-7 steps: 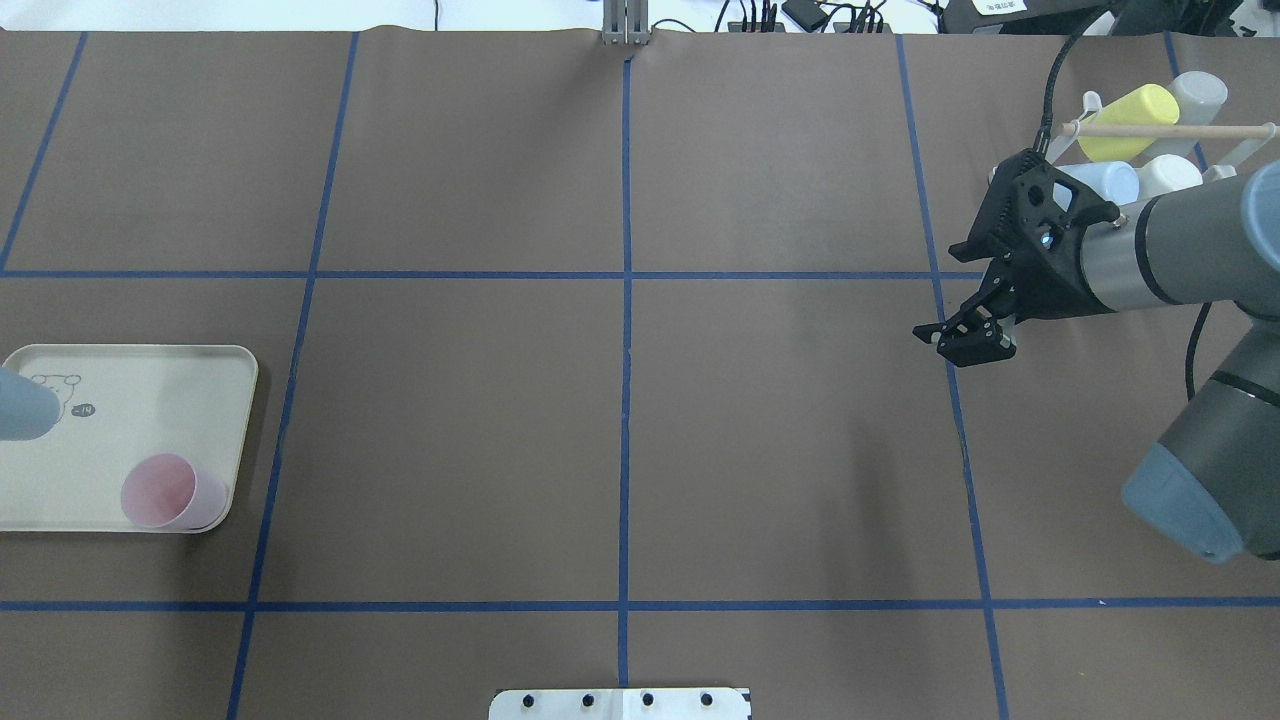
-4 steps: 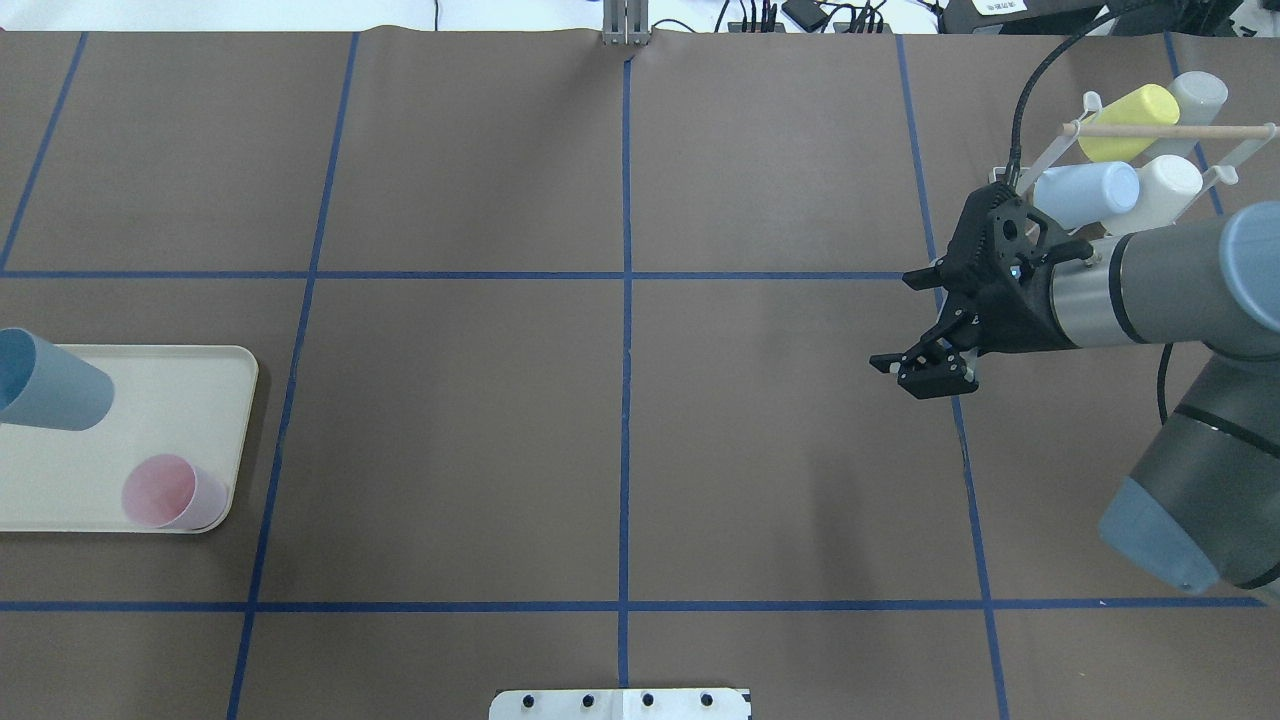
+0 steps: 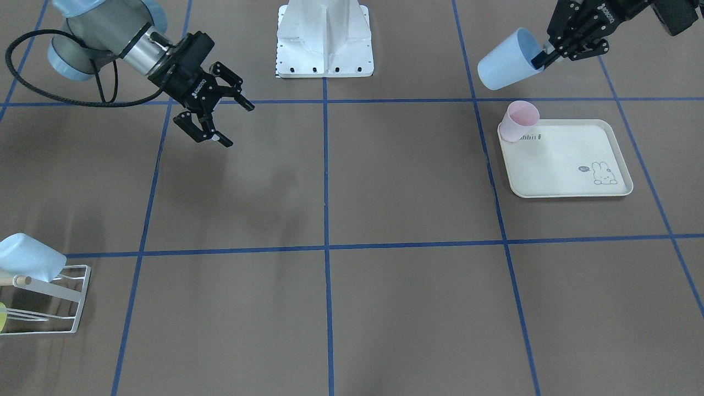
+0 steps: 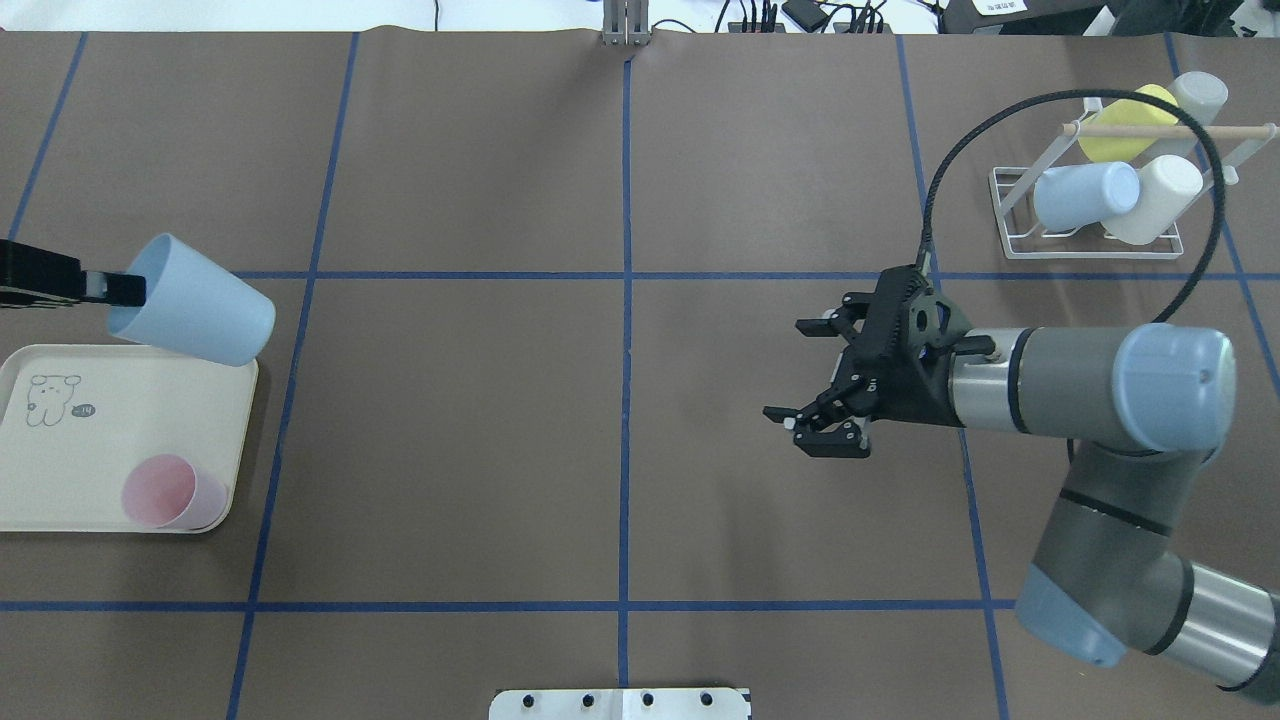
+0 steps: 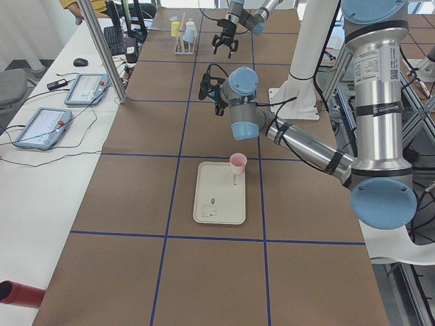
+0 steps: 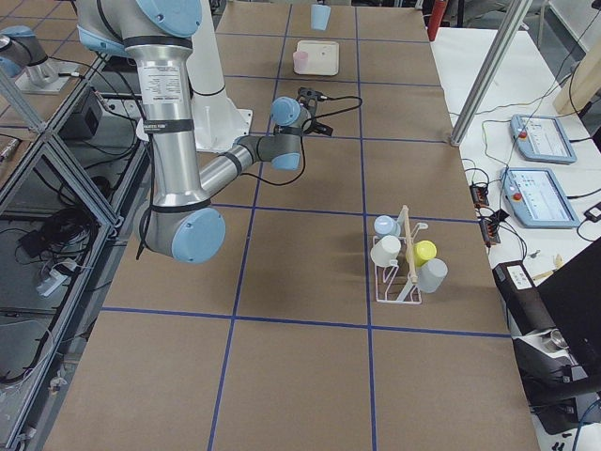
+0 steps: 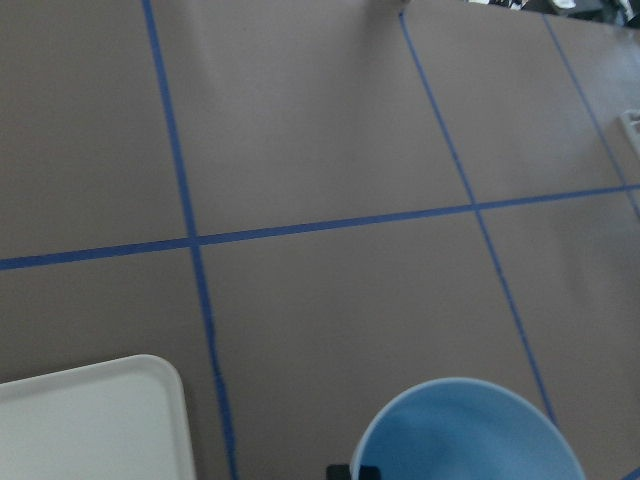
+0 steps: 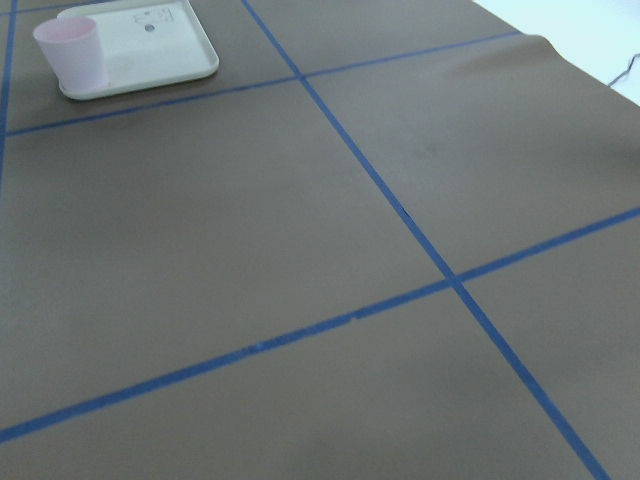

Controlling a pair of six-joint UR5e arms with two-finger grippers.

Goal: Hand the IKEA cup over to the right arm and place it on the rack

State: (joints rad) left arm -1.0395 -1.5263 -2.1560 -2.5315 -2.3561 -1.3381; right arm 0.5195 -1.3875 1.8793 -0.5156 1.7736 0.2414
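Brown paper tabletop (image 4: 450,450) gridded with blue tape (image 4: 625,400), white desk (image 5: 41,183) alongside. Cream rabbit-print tray (image 3: 566,187) shows lettering "abbit". Left gripper (image 3: 542,57) pinches the tilted pale blue plastic cup (image 3: 503,69) aloft nearby; right gripper (image 4: 790,372) spread wide, empty.

Brown table (image 4: 450,450) gridded with blue tape lines (image 4: 626,400); IKEA cup (image 4: 195,300) pale blue, second cup (image 4: 165,492) pink, tray (image 4: 130,400) cream with rabbit print, rack (image 3: 55,291) white, dowel (image 4: 1170,130) light wood, right arm (image 4: 1060,385) silver-grey, pale blue caps.
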